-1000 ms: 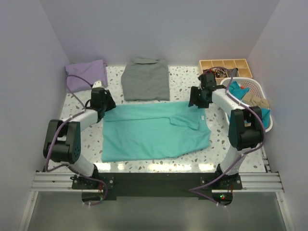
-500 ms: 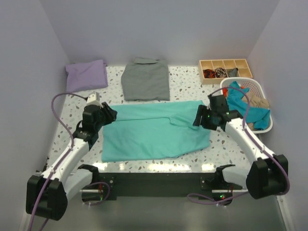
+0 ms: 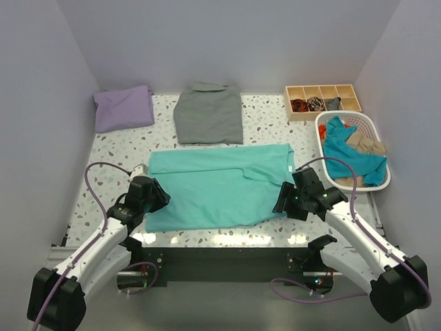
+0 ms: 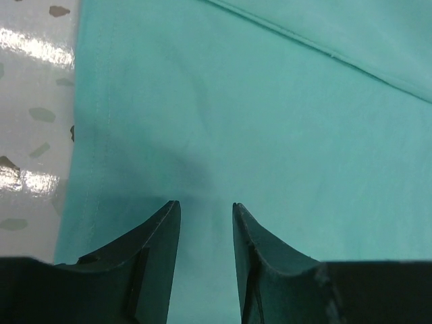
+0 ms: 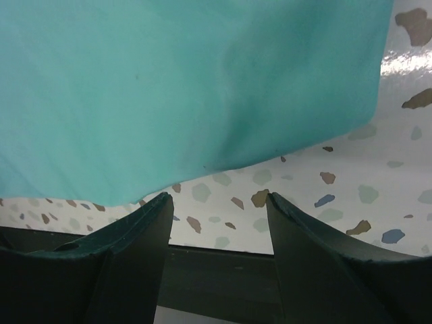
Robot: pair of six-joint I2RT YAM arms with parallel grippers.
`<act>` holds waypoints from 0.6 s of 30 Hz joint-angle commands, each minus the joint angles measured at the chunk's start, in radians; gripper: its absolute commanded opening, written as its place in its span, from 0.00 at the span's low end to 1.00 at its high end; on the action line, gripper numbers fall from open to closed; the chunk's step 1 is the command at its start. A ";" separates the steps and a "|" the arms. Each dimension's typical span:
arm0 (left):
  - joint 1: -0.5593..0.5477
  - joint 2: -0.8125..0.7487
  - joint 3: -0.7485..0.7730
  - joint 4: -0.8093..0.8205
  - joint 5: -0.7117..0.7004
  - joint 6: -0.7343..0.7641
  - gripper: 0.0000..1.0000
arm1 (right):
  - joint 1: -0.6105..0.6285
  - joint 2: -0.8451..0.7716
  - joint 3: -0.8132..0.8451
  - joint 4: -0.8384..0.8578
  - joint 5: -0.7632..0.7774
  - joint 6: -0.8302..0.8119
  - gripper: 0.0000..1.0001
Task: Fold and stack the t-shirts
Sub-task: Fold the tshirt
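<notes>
Both arms have swung back from the far side of the table (image 3: pixel 117 148) toward its near edge, and the teal shirt (image 3: pixel 220 186) lies as it did.

From the top view, that shirt is spread flat mid-table, one sleeve folded in across its chest. The left gripper (image 3: pixel 157 198) sits over its near left corner, and the right gripper (image 3: pixel 284 200) at its near right corner. A lavender shirt (image 3: pixel 124 108) lies folded at the far left, and a grey shirt (image 3: pixel 209 114) lies folded behind the teal one, apart from it. At the far right stands a wooden tray (image 3: pixel 322 101) with small items in some cells. Just in front of it a white basket (image 3: pixel 365 118) holds teal and tan cloths (image 3: pixel 351 155). The arms hide how wide either gripper stands.

The left wrist view settles that. Its jaws stand narrowly apart with nothing between them, low over the teal cloth and casting a shadow on it. The side hem and a strip of speckled tabletop run down the left, and a folded seam crosses the top right.

The right wrist view shows wide jaws, also holding nothing. They straddle bare terrazzo just off the shirt's edge, with the dark rail (image 5: pixel 216 266) at the table's near side between them.
</notes>
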 commanded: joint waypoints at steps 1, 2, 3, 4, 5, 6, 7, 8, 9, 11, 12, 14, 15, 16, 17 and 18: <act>-0.051 0.078 0.013 -0.020 -0.094 -0.058 0.41 | 0.046 0.041 -0.011 -0.008 0.050 0.057 0.61; -0.060 0.091 0.016 -0.023 -0.105 -0.062 0.41 | 0.052 0.050 -0.013 0.009 0.054 0.058 0.62; -0.077 0.097 0.019 -0.024 -0.115 -0.070 0.41 | 0.055 0.058 -0.017 0.020 0.054 0.061 0.62; -0.087 0.096 0.018 -0.020 -0.130 -0.081 0.41 | 0.055 0.064 -0.027 0.032 0.054 0.069 0.61; -0.106 0.097 0.018 -0.018 -0.139 -0.085 0.41 | 0.060 0.083 -0.033 0.055 0.054 0.074 0.62; -0.113 0.096 0.016 -0.023 -0.147 -0.091 0.41 | 0.060 0.095 -0.039 0.064 0.052 0.078 0.62; -0.117 0.103 0.016 -0.021 -0.157 -0.091 0.41 | 0.061 0.106 -0.048 0.073 0.054 0.081 0.62; -0.126 0.111 0.016 -0.023 -0.164 -0.093 0.42 | 0.066 0.129 -0.056 0.099 0.054 0.086 0.62; -0.129 0.120 0.015 -0.021 -0.173 -0.093 0.42 | 0.064 0.139 -0.062 0.113 0.054 0.086 0.61; -0.136 0.148 0.015 -0.017 -0.178 -0.095 0.42 | 0.067 0.164 -0.074 0.159 0.054 0.088 0.60; -0.138 0.163 0.012 -0.003 -0.176 -0.091 0.42 | 0.067 0.188 -0.074 0.167 0.054 0.086 0.58; -0.143 0.175 0.013 0.005 -0.174 -0.091 0.42 | 0.066 0.208 -0.068 0.193 0.073 0.080 0.54; -0.144 0.183 0.015 0.009 -0.179 -0.087 0.42 | 0.066 0.221 -0.056 0.199 0.074 0.066 0.37; -0.144 0.184 0.021 0.009 -0.184 -0.084 0.42 | 0.067 0.221 -0.051 0.208 0.074 0.062 0.31; -0.146 0.184 0.032 0.003 -0.193 -0.079 0.42 | 0.069 0.216 -0.045 0.215 0.069 0.054 0.28; -0.146 0.186 0.042 0.000 -0.214 -0.064 0.42 | 0.071 0.203 -0.031 0.215 0.073 0.042 0.22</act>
